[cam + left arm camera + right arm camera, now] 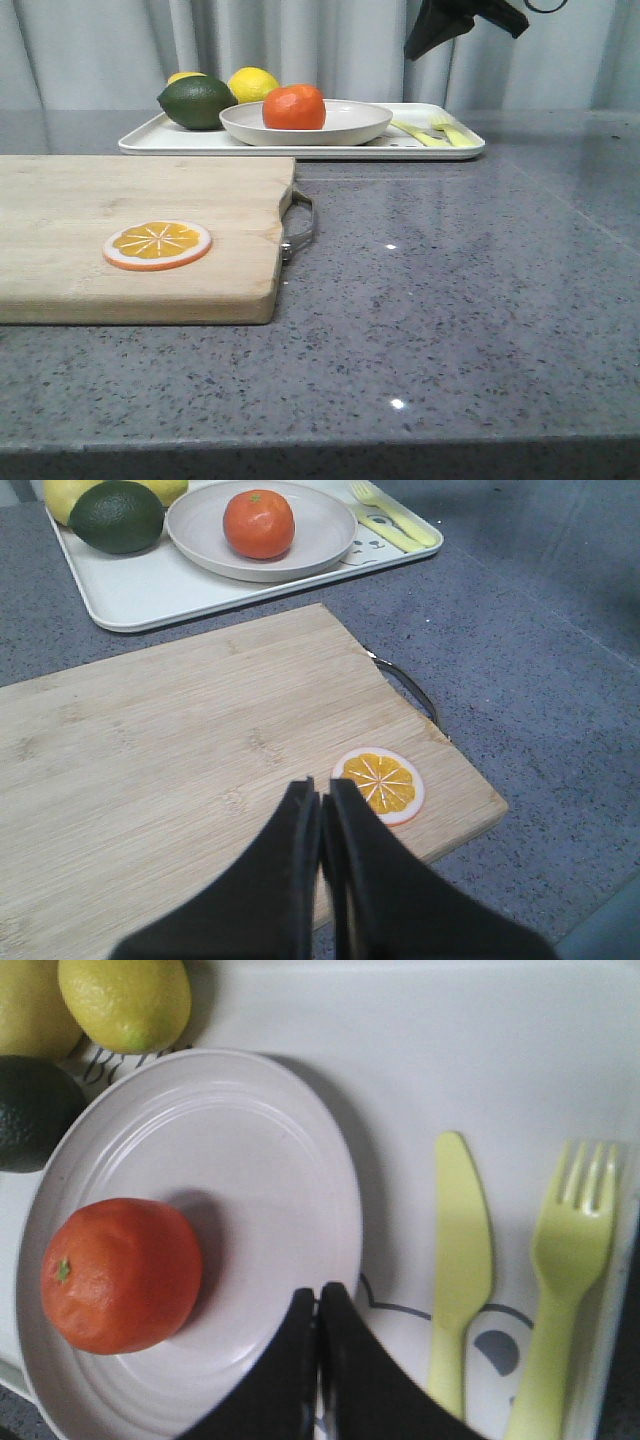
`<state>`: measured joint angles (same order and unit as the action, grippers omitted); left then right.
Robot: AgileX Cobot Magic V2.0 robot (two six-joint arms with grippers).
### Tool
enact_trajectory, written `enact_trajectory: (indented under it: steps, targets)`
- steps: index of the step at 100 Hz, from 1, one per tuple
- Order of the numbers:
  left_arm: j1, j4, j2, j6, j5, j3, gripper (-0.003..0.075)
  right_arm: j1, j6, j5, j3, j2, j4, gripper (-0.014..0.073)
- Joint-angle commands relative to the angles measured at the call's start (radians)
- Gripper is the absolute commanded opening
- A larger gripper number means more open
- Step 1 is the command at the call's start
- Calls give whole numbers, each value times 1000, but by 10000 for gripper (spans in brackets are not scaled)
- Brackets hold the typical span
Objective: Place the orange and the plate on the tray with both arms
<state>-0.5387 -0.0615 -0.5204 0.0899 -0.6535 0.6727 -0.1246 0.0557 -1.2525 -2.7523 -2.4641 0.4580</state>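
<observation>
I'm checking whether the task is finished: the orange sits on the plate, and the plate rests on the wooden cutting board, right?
Not quite. The orange does sit on the plate, but the plate rests on the white tray, not the cutting board. The front view shows it.

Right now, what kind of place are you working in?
Likely a mock kitchen counter: a grey speckled countertop, a wooden cutting board, and a tray holding fruit with plastic cutlery. A curtain hangs behind.
</observation>
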Motion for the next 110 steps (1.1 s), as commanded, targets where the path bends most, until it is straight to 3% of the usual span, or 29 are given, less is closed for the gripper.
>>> enact_trajectory:
  steps: [1, 40, 110]
  targets:
    - [3, -2, -6, 9, 83, 25, -19, 7, 9, -88, -37, 93, -11, -67]
    - [3, -2, -6, 9, 83, 25, -19, -8, 5, -90, 16, 216, -20, -69]
    - [3, -15, -6, 9, 79, 25, -19, -17, -74, -83, 500, 603, -137, -69]
